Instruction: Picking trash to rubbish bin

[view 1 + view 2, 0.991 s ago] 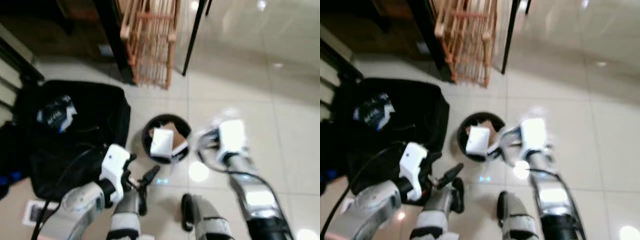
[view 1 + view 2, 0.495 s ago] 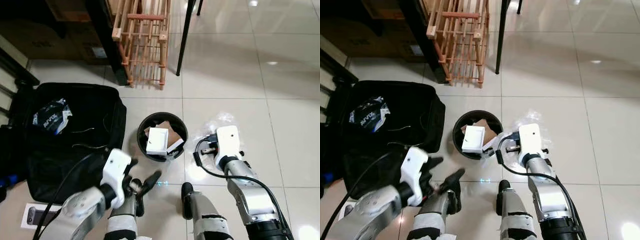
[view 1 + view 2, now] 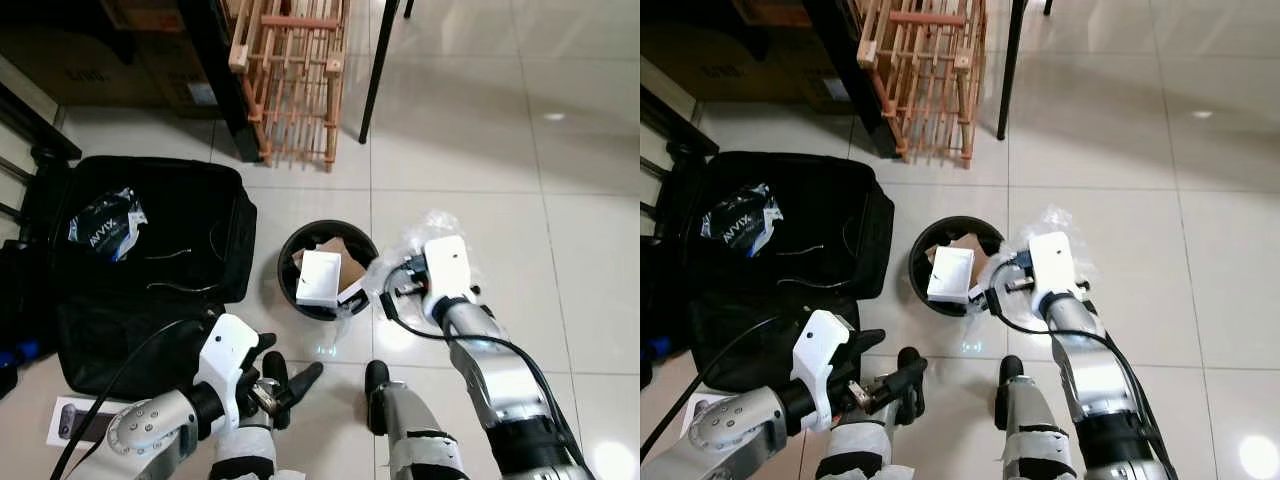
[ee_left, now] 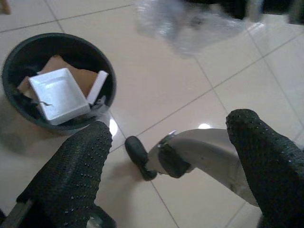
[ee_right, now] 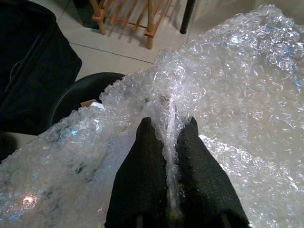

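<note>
Right pincer (image 5: 166, 142): clamped on bubble wrap (image 5: 228, 90), now nearer the rubbish bin (image 3: 290, 285) than a moment ago, just beside its rim; release looks close. Bin: on floor, holding white box (image 3: 320, 277) and cardboard. Left pincer (image 4: 171, 152): spread wide, empty, low.

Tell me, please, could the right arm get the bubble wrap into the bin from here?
Probably yes: the right gripper, shut on the bubble wrap, is right beside the bin, whose mouth is open, though boxes partly fill it.
</note>
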Robot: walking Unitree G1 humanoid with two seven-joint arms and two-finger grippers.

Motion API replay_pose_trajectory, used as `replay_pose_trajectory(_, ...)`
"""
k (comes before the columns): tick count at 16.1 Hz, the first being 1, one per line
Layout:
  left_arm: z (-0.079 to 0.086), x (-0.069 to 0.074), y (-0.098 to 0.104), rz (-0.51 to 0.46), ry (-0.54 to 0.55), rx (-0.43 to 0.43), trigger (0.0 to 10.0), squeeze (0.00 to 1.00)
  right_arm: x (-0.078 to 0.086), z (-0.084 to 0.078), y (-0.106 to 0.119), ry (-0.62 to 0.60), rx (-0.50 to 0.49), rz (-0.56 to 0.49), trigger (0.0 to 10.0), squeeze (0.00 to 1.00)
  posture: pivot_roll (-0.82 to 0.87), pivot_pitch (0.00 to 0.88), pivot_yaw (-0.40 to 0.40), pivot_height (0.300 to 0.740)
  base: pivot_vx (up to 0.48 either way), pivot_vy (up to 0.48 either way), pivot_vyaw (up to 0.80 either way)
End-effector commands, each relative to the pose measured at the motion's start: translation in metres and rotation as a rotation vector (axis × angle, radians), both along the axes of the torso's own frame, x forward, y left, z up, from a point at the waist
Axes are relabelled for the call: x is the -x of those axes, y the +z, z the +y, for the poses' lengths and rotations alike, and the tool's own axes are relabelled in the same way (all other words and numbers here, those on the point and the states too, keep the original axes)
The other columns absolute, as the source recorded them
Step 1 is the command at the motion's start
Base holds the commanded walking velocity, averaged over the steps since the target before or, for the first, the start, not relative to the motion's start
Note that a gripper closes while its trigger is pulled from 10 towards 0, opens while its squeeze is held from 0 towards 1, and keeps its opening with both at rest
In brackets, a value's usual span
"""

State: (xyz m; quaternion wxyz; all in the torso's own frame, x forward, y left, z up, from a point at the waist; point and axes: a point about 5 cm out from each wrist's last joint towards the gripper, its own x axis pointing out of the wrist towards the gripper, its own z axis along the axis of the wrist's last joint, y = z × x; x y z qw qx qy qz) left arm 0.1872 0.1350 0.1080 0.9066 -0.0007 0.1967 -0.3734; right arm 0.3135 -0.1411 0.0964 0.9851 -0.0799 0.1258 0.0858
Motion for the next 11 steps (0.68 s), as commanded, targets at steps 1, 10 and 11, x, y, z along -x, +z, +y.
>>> replay_pose_trajectory(1, -0.005, 0.011, -0.003, 0.048, -0.028, 0.017, 10.0, 0.0, 0.004, 0.005, -0.014, 0.023, -0.013, 0.049, 10.0, 0.0, 0.12, 0.552, 0.043, 0.74, 0.0, 0.0, 0.0)
replay_pose_trajectory(10, -0.015, 0.024, 0.005, 0.079, -0.04, 0.051, 10.0, 0.0, -0.017, 0.04, -0.034, 0.129, -0.009, 0.14, 10.0, 0.0, 0.16, 0.594, 0.032, 0.74, 0.0, 0.0, 0.0)
replay_pose_trajectory(11, -0.015, 0.025, 0.005, 0.079, -0.04, 0.051, 10.0, 0.0, -0.018, 0.041, -0.035, 0.128, -0.009, 0.143, 10.0, 0.0, 0.16, 0.594, 0.032, 0.74, 0.0, 0.0, 0.0)
